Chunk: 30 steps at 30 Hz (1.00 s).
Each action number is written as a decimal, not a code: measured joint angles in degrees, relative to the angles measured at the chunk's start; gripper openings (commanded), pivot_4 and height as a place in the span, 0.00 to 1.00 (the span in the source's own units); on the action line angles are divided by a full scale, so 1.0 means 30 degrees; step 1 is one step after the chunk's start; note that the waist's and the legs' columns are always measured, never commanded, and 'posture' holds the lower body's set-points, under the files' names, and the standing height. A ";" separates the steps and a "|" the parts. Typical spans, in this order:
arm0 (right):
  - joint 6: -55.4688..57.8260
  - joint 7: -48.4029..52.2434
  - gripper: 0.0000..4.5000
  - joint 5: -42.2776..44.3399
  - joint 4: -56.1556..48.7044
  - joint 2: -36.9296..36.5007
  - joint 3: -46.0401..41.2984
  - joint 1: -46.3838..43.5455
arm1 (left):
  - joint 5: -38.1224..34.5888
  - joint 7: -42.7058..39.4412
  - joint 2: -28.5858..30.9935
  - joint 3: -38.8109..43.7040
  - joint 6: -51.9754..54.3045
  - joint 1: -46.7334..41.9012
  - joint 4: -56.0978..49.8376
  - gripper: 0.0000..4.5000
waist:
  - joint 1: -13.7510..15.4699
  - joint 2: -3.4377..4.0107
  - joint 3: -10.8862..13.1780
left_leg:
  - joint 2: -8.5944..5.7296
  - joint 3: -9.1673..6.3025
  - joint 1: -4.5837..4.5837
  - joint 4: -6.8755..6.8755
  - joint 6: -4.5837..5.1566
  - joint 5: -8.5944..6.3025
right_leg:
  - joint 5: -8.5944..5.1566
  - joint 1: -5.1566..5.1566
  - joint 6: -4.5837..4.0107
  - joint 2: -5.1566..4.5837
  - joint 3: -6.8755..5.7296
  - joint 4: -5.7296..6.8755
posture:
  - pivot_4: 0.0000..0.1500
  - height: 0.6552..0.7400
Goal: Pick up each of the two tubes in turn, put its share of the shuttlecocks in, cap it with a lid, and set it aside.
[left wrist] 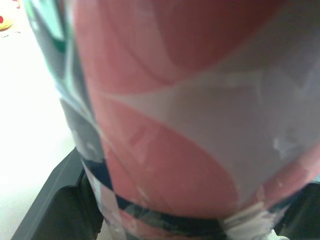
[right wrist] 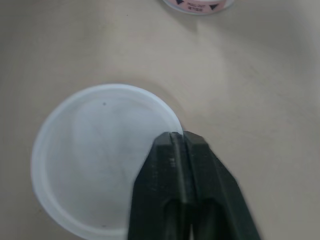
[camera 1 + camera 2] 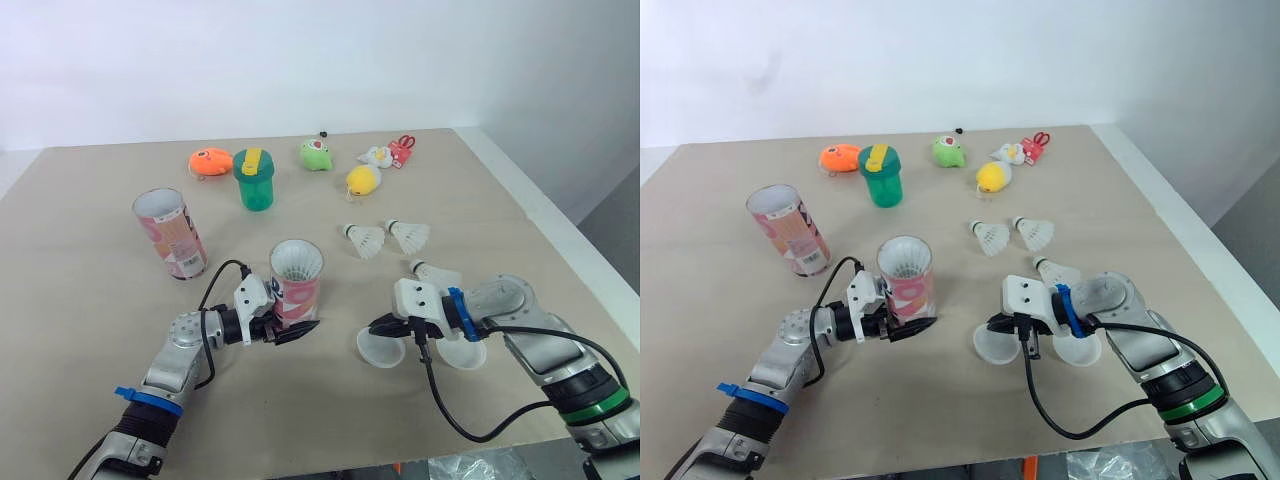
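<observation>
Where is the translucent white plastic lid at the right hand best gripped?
Pinch the translucent white plastic lid by its rim, from above, at the edge nearest the right hand: it lies flat on the table, so only the rim offers purchase.

Head stereo pair fwd-down over same table (image 3: pixel 80 330); wrist cams close: L on tube (image 1: pixel 190 125), R on lid (image 2: pixel 95 150)
</observation>
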 measured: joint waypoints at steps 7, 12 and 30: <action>0.3526 0.0336 0.02 0.2957 -0.0586 0.0809 -0.1469 -0.2905 | 0.0001 -0.0013 0.0017 0.0068 0.0005 -0.0119 0.0088 0.81 | -0.0056 0.0104 0.0054 | -0.0007 0.0016 -0.0004 0.0000 0.0002 0.0002 | 0.0029 -0.0024 0.0030 0.0000 0.0030 0.0001 | 1.00 1.00; 0.6273 -0.0876 0.02 0.5661 -0.1471 0.2664 -0.3558 -1.0149 | 0.0008 -0.0038 0.0004 0.0013 -0.0021 -0.0230 0.0140 0.81 | -0.0007 0.0136 0.0049 | -0.0001 -0.0042 -0.0008 -0.0056 0.0005 0.0004 | -0.0006 -0.0029 -0.0019 0.0014 -0.0008 -0.0007 | 1.00 1.00; 0.4357 -0.0803 0.02 0.1975 -0.0844 0.3930 0.1522 -1.1968 | -0.0007 -0.0016 0.0002 -0.0064 -0.0053 0.0018 -0.0075 0.81 | 0.0062 0.0049 -0.0029 | -0.0019 -0.0088 0.0014 -0.0199 0.0006 0.0005 | -0.0066 -0.0032 -0.0046 -0.0015 -0.0058 -0.0031 | 1.00 1.00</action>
